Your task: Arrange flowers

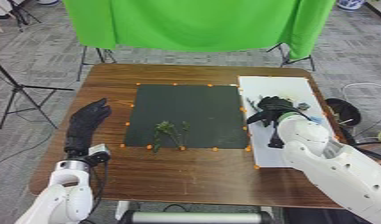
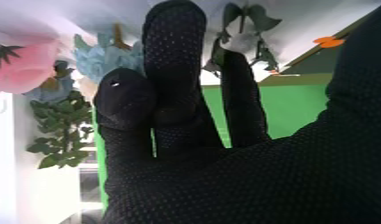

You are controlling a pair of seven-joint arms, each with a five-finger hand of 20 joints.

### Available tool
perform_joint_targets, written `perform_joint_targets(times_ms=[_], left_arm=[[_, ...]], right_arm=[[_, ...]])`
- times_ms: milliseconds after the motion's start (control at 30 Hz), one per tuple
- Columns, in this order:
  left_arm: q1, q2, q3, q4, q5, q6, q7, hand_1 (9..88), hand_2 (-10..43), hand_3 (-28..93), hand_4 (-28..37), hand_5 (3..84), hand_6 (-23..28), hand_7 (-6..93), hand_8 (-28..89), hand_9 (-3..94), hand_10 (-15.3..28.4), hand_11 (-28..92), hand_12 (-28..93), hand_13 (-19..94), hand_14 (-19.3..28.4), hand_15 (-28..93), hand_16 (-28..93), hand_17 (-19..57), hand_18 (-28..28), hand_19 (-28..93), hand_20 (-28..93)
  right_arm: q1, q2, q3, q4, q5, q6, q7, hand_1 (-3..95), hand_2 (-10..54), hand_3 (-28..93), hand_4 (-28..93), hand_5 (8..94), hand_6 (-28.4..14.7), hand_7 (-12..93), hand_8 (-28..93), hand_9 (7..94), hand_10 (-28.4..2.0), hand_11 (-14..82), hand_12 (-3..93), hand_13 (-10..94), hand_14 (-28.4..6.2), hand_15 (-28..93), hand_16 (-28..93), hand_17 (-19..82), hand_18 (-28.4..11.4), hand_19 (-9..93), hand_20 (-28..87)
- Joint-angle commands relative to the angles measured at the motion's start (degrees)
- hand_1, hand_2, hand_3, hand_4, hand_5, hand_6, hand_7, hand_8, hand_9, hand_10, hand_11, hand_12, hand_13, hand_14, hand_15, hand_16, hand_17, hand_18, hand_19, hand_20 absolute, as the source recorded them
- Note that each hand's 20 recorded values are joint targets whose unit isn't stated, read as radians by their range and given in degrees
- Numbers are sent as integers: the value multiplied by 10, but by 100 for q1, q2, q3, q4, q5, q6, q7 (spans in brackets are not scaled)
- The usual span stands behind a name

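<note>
Use the dark mat on the worktop as your reference. It probably serves as the layout area, with the orange markers along its border to define the limits. Green sprigs lie at the mat's near edge, likely set low as a base so that you can add blooms above them.

The white sheet lies just right of the mat, presumably as the supply area, near enough for short transfers. Your stock there includes 1 pink flower, a light blue flower and a leafy green sprig. A dark-leaved stem is near the right robot hand's fingers; you cannot confirm contact.

The right robot hand is right of the mat, low over the sheet. Its fingers are largely extended and parted, with no visible pinch, a posture that suits selecting a stem. The left robot hand is left of the mat, fingers extended and close together, apparently parked to leave your work area free.

Judge the task as early. Next, grip 1 stem below its bloom: this should protect the petals and prevent neighbouring stems from being dragged along.
</note>
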Motion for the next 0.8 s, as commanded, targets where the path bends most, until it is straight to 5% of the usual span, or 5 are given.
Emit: perform_joint_targets(times_ms=[33,100,333,567,800], left_arm=[[69,-64,-29,-29,-54,67,-34,269,-45,717,-255,491,19,168,-82,472,129,195,103,387,155,186,-29,97,119,122,173],[73,-58,-39,-28,-48,73,-50,269,-44,716,-256,491,19,168,-81,472,129,195,103,387,155,186,-29,96,119,122,173],[41,-72,-30,-27,-42,90,-36,269,-41,715,-255,492,20,168,-81,472,129,194,103,387,155,186,-29,96,118,122,173],[23,-74,-21,-20,-47,99,-44,270,-41,714,-255,492,19,169,-82,471,129,194,104,386,155,187,-29,96,118,121,173],[23,-62,-11,-24,-57,96,-77,272,-40,713,-253,492,20,168,-82,471,129,194,103,386,155,186,-30,95,118,121,172]], right_arm=[[-128,-52,-291,297,-141,1298,5,309,-95,626,-125,486,-16,130,-56,524,-194,89,196,773,-102,586,284,574,-140,890,405],[-207,-57,-328,328,-206,1518,-79,388,-95,651,-141,573,-14,169,-76,676,-169,164,191,821,-82,589,288,610,-125,912,404],[-324,-114,-450,431,-151,1887,-140,558,-95,560,-145,722,-21,198,83,875,-122,165,277,899,-49,546,315,668,-96,918,392],[-355,-116,-466,410,102,1547,-106,630,-95,580,-125,794,-26,206,93,936,-92,130,322,937,-32,521,321,705,-79,908,391],[-328,6,-473,287,307,2146,-274,641,-95,590,-104,804,-35,223,109,937,-101,167,332,937,-22,530,313,718,-65,898,405]])
